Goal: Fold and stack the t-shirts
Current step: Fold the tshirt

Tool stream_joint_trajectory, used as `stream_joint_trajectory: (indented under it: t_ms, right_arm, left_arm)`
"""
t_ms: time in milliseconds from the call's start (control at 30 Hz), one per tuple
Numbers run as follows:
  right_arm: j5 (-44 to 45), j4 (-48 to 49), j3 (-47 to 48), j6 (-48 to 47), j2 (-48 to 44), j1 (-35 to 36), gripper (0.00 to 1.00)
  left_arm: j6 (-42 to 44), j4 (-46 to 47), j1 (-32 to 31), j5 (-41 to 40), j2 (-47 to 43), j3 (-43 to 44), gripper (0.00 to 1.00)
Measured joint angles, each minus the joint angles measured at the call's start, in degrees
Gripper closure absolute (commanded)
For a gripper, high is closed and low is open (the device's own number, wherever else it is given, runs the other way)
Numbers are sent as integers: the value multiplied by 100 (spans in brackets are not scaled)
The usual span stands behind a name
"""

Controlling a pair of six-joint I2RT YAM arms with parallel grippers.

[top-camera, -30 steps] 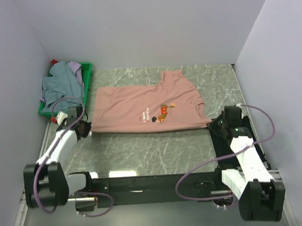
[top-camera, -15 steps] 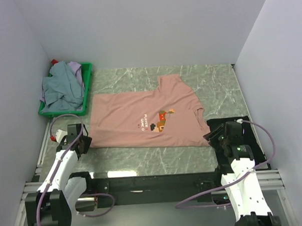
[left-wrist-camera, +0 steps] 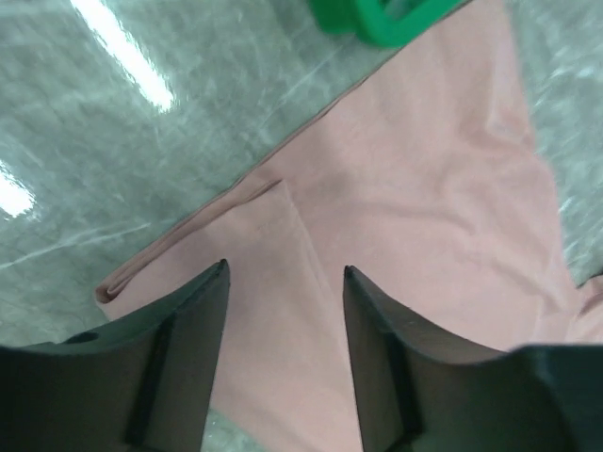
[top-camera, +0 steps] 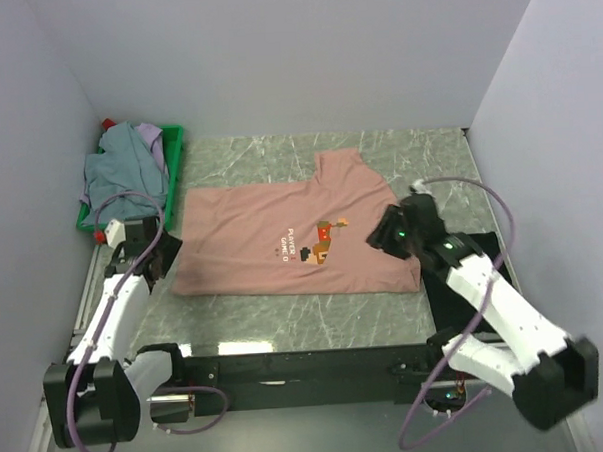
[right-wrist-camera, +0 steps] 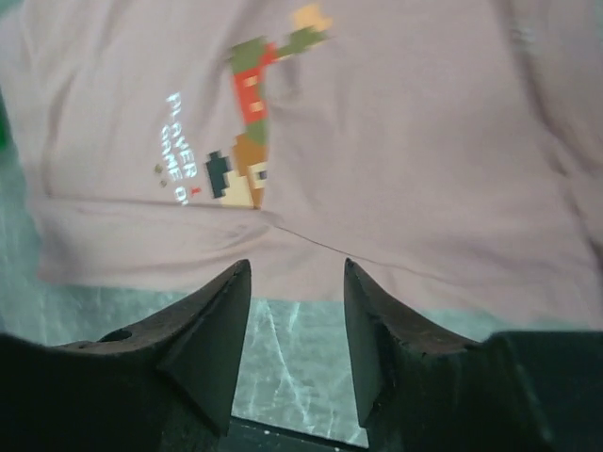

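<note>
A salmon-pink t-shirt (top-camera: 272, 232) with a pixel-figure print (top-camera: 324, 237) lies spread flat on the marble table. My left gripper (top-camera: 163, 254) is open just over its near left corner, and the left wrist view shows pink cloth (left-wrist-camera: 415, 188) below the parted fingers (left-wrist-camera: 188, 320). My right gripper (top-camera: 387, 232) is open above the shirt's right side. The right wrist view has the near hem (right-wrist-camera: 396, 282) and the print (right-wrist-camera: 250, 113) ahead of the open gripper (right-wrist-camera: 297, 268). More t-shirts, grey-blue (top-camera: 124, 179) and lavender (top-camera: 153, 137), sit bunched in the crate. Neither gripper holds anything.
The green plastic crate (top-camera: 176, 166) stands at the back left against the wall, and its corner (left-wrist-camera: 377, 14) shows in the left wrist view. A black cloth (top-camera: 440, 295) lies at the near right, partly under my right arm. White walls close three sides.
Both grippers went from shut on the shirt's near corners to open, after pulling it slightly nearer. My right arm has swung up and left over the shirt; the left has risen a little.
</note>
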Motion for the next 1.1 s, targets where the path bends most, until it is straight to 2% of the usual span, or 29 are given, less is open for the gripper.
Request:
stream_joint_trajectory:
  t_ms: [233,433,600,767,1100]
  right_arm:
    - [763,553,1207,-667,2361,1700,52]
    - [1172,590,1812,-1143,3783,2411,54]
    - [1368,562,2006,-1558,4350,2769,54]
    - [1434,566,2085,-1847,4542,2997,55]
    - [1305,699,2116,-2299,4719,3051,54]
  left_arm:
    - [166,229,-264,282,1005,50,53]
    - [190,378,-608,426,1515,199,55]
    - [190,525,-667,494,1720,295,54]
    - [219,568,-667,494,1843,376,53]
    - [181,470,-667,243,2188,673,52]
